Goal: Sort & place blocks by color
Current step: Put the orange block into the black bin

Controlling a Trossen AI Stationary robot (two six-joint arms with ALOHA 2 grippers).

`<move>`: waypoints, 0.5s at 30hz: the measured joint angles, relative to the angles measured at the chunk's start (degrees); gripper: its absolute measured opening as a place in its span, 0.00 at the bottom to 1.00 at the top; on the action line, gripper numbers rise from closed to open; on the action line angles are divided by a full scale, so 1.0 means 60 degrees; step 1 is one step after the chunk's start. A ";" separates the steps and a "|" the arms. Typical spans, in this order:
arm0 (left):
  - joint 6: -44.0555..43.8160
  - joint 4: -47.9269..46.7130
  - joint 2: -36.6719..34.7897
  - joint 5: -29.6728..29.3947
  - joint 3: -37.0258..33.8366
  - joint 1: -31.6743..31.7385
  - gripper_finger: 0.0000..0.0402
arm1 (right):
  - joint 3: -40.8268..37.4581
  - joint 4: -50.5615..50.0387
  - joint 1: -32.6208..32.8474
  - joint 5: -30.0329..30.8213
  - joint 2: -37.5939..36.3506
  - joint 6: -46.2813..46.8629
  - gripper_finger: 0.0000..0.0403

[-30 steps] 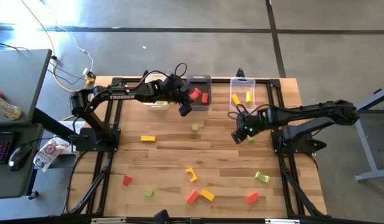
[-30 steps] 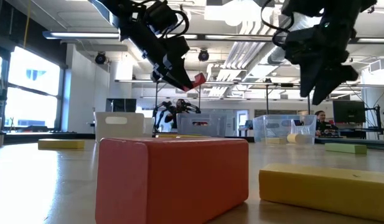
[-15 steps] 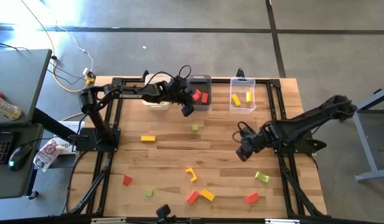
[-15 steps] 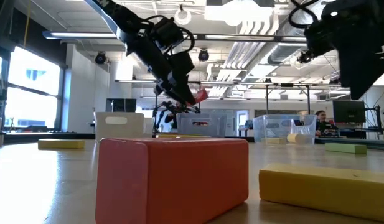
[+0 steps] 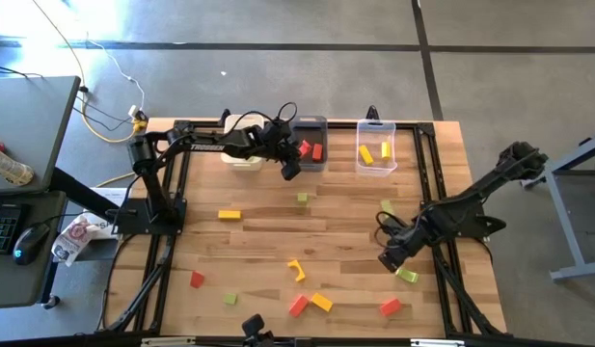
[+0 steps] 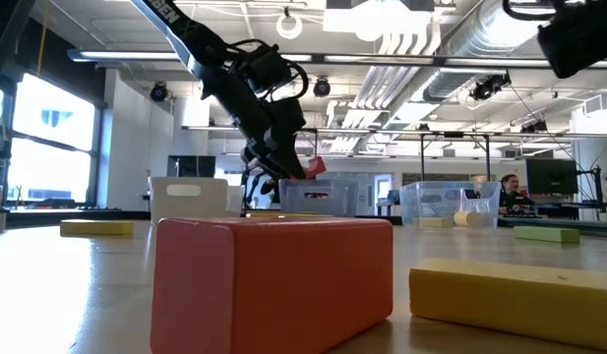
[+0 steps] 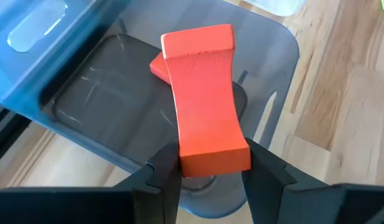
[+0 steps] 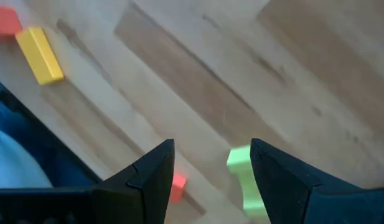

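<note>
My left gripper (image 5: 290,162) is at the far side of the table, shut on a red bar block (image 7: 204,118) above the dark grey bin (image 5: 314,164). One more red block lies in that bin. In the low view the left gripper (image 6: 283,157) hangs with the red block (image 6: 314,166) at its tip. My right gripper (image 5: 392,258) is open and low over the table's right part. A light green block (image 8: 244,177) lies just beyond its fingers. Yellow, red and green blocks lie flat and scattered on the wood, including a yellow angled piece (image 5: 297,270). My left gripper (image 7: 207,167) pinches the red bar's near end (image 7: 213,155) between its two fingers, which lie across the bar. The fingers slant down from the table's left. The bar sticks out past the fingertips, lifted clear above the dark grey bin's floor (image 7: 111,93).
A white bin (image 5: 243,157) stands left of the dark one. A clear bin (image 5: 376,166) with two yellow blocks stands to its right. Red (image 5: 391,307), yellow (image 5: 321,303) and red (image 5: 298,306) blocks lie near the table's near edge. A big red block (image 6: 273,280) fills the low view's foreground.
My right gripper has swept from beside the clear bin toward the table's near edge and a little rightward, ending by the light green block. My left gripper, still holding the red bar, has come down a little over the dark grey bin.
</note>
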 joint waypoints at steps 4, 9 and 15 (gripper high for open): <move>0.0000 0.0010 0.0000 -0.0010 0.0000 -0.0003 0.29 | 0.0000 -0.0116 0.0486 -0.0192 0.0000 0.0506 0.49; -0.0220 0.0032 0.0000 -0.0012 0.0000 -0.0004 0.32 | 0.0000 -0.0492 0.1039 -0.0155 0.0000 0.0811 0.49; -0.0248 0.0064 0.0000 -0.0014 0.0000 -0.0007 0.42 | -0.0004 -0.0719 0.1505 0.0221 0.0000 0.0923 0.49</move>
